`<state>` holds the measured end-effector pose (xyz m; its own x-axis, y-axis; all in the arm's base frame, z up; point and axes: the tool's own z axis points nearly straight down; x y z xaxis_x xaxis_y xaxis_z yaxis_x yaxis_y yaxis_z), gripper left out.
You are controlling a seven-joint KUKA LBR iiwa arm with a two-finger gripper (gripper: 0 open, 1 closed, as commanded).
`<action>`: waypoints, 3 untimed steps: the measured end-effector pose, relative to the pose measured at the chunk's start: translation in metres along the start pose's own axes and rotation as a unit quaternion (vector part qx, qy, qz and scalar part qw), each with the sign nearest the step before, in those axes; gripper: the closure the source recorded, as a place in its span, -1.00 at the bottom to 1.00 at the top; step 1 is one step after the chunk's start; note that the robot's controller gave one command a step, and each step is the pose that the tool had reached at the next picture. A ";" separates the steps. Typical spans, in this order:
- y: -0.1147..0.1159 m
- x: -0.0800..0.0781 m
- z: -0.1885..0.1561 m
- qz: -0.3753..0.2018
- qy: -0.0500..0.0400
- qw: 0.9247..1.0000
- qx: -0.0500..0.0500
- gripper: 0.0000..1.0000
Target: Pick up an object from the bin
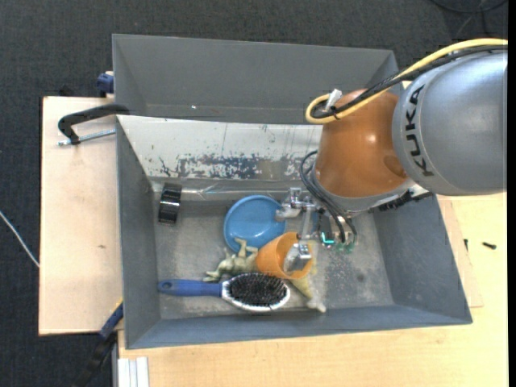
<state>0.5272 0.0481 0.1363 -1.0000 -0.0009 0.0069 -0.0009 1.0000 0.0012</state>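
**Fig.** Grey metal bin (137,240) seen from above; the arm enters from the view's right, its orange wrist cover (359,147) hanging over the bin's right half. The gripper (300,254) stands at the right-hand edge of an orange cup (272,258) near the middle of the floor. The cup's body lies just to the view's left of the metal tip, which overlaps its rim. Whether the gripper is spread or closed cannot be told from this angle, and nothing is seen held in it.

The cup is round and smooth, probably hard plastic. No long axis is evident, so a grasp would likely take its rim or wall after a small shift leftward.

- **Behind and left,** abutting the cup in this view: a shallow blue bowl (250,220), glossy, mouth up.
- **Just in front:** a hairbrush (254,290) — white oval head, dark bristles, blue handle (189,287) running left along the near wall.
- **Between bowl and brush:** a pale yellow-green toy figure (231,263), irregular in outline.
- **Well apart,** by the left wall: a black cylinder (169,204).

Crowding round the cup is the likely hazard — neighbours may be nudged.
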 end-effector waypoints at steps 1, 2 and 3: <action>0.005 -0.010 0.043 0.050 -0.009 0.999 0.000 -1.00; 0.006 -0.007 0.044 0.048 -0.001 0.999 0.000 1.00; 0.009 -0.013 -0.080 0.039 -0.010 0.999 -0.001 1.00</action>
